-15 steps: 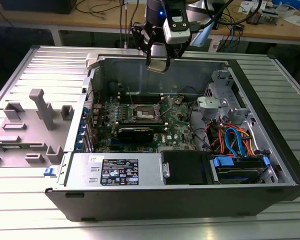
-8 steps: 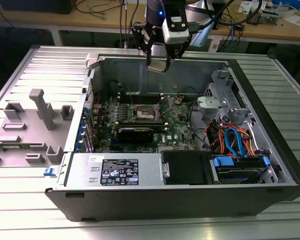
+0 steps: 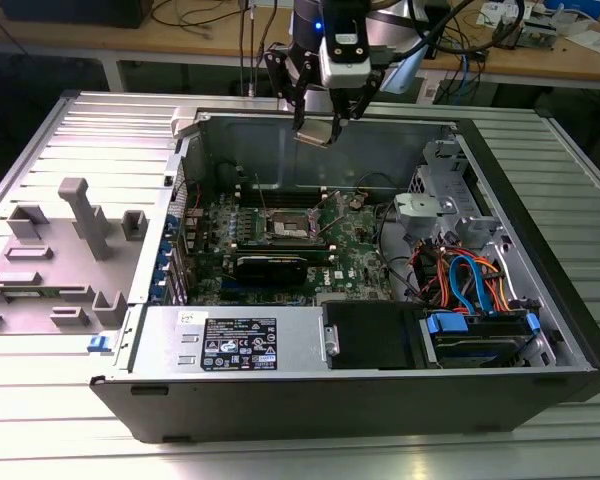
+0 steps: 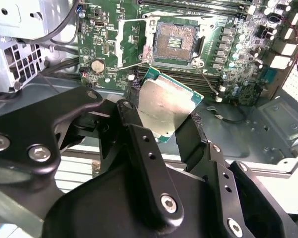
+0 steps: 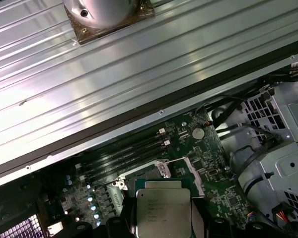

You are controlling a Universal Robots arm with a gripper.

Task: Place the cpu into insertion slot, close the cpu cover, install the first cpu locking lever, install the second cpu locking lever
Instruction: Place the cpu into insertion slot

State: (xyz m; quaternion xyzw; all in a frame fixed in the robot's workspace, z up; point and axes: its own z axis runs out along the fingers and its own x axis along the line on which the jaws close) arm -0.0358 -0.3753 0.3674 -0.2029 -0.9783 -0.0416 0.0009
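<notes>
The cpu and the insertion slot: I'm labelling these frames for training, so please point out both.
cpu [image 4: 161,106], second wrist view, on its silver metal top.
insertion slot [image 4: 175,42], second wrist view, on its dark middle field.

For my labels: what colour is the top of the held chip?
The small flat square chip is dull silver-grey, green-rimmed; best in the second wrist view.

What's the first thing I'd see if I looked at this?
The gripper pinches a shiny square chip, the cpu, above the open computer case. Down inside, on the green board, the square insertion slot sits empty.
</notes>
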